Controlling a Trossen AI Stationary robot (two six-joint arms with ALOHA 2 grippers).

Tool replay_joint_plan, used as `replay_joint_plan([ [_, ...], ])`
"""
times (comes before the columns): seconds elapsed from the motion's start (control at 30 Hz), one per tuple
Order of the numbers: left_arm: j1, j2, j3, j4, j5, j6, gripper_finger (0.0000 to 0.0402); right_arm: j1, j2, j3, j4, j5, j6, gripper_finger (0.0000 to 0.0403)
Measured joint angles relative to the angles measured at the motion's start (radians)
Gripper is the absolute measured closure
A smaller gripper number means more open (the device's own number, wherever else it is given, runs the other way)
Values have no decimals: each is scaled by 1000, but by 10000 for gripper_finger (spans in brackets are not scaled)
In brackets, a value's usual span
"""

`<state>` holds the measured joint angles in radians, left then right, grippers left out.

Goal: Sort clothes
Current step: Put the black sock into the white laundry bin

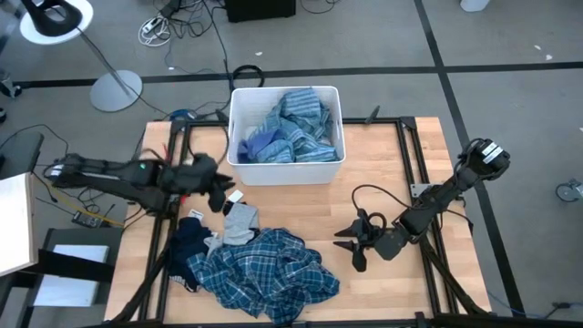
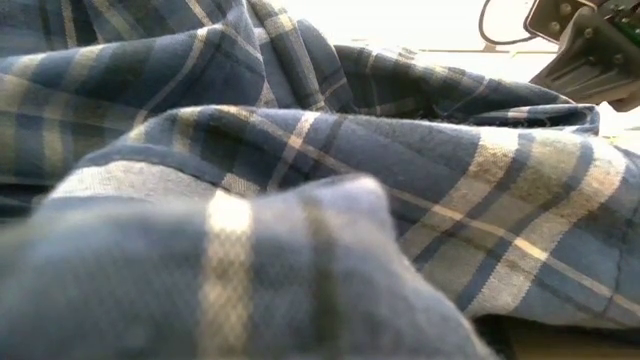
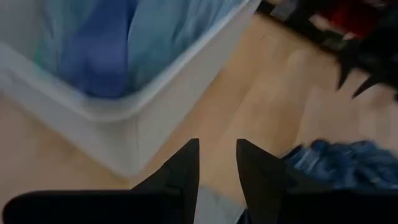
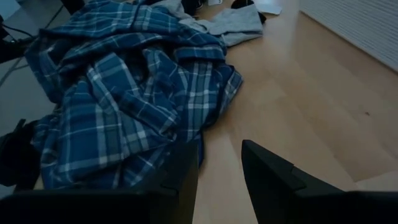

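A blue-and-white plaid shirt (image 1: 269, 273) lies crumpled at the table's near side; it fills the low view (image 2: 300, 180) and shows in the right wrist view (image 4: 130, 93). A dark navy garment (image 1: 189, 240) lies at its left. A grey garment (image 1: 240, 221) lies just beyond it. The white bin (image 1: 239, 100) holds blue-grey striped clothes (image 1: 301, 128) and a plain blue piece (image 1: 259, 144). My left gripper (image 1: 221, 194) is open between the bin and the grey garment. My right gripper (image 1: 346, 246) is open, right of the plaid shirt, pointing at it.
The bin's near wall (image 3: 124, 124) stands close in front of my left gripper. Bare wooden table (image 1: 392, 164) lies right of the bin and around my right gripper. Black frame rails (image 1: 410, 155) run along the table's sides. A white tag (image 1: 235, 196) lies by the grey garment.
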<state>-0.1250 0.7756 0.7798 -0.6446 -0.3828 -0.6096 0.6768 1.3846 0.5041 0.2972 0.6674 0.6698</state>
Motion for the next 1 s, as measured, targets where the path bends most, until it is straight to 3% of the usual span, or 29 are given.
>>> replay_joint_plan([
  [0.17,-34,-6,-201,55,-8,-122,297,-22,0,0,-3,-16,0,278],
  [0.5,-33,1,-421,91,13,-349,298,-46,0,0,1,-17,4,278],
  [0.67,-34,14,-482,214,69,-363,298,-58,0,0,6,-17,6,278],
  [1.0,-34,98,-506,220,74,-397,298,-59,0,0,24,-17,7,278],
])
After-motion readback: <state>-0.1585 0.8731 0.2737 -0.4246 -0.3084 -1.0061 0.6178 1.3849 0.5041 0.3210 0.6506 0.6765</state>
